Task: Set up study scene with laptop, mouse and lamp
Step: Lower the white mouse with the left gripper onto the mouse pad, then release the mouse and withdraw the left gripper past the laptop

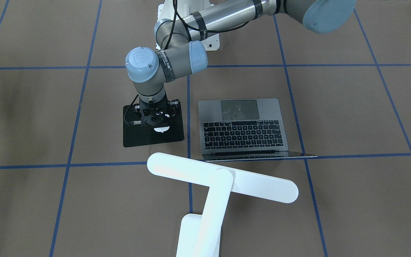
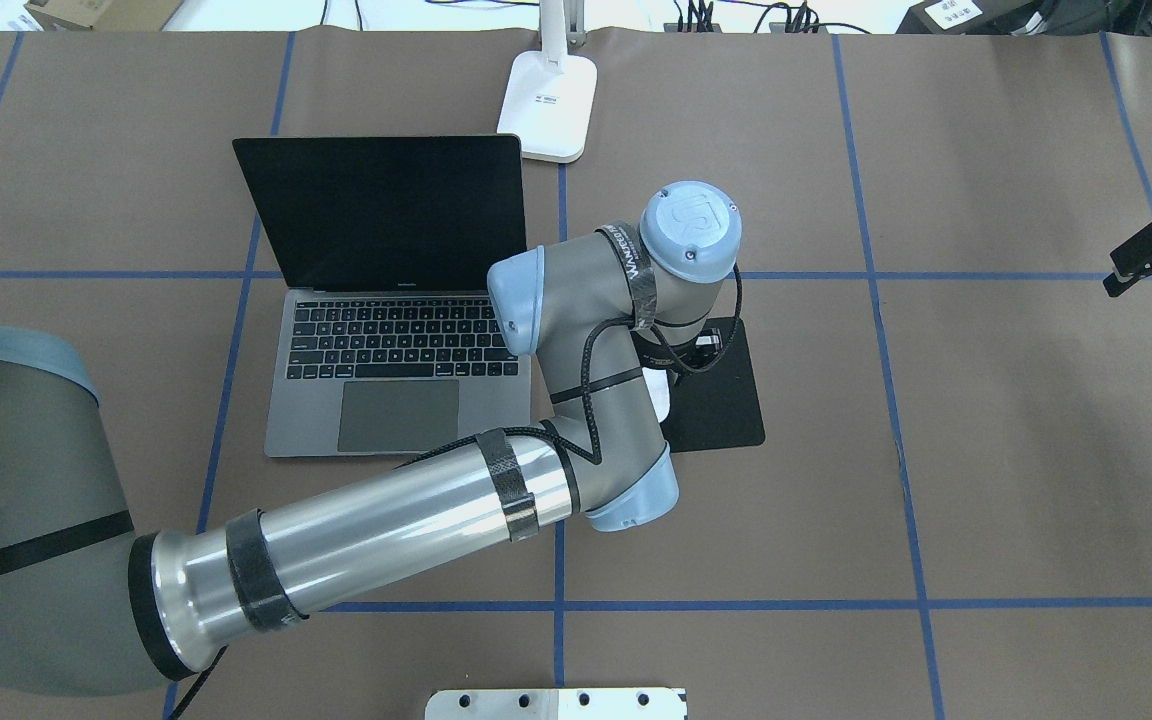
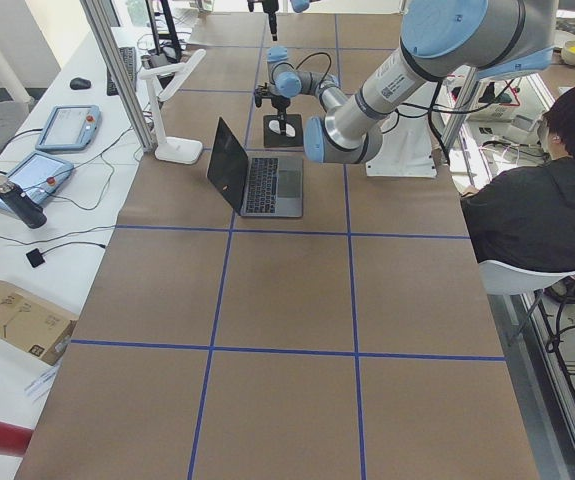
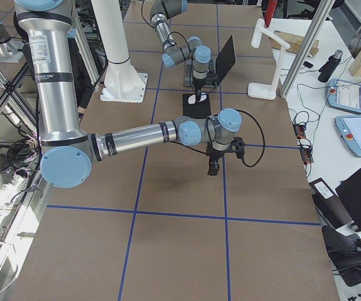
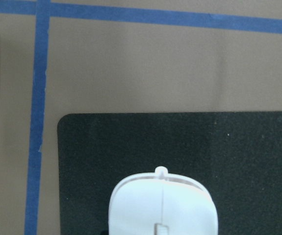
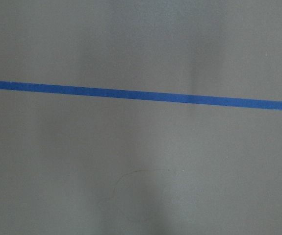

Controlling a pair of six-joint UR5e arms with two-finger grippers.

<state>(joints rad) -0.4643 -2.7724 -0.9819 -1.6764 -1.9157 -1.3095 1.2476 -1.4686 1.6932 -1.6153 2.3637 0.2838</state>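
The laptop stands open on the brown table, its dark screen raised. The white lamp stands behind it, its base at the far edge. The white mouse lies on a black square mat beside the laptop. My left gripper points straight down over the mouse, whose end shows under it. The fingers are hidden, so I cannot tell if they grip. My right gripper hangs over bare table far to the right, with nothing seen in it. Its jaws are wide open.
Blue tape lines cross the table in a grid. The white bolted pedestal stands at the near edge. A seated person is beside the robot. A side table with tablets runs past the lamp.
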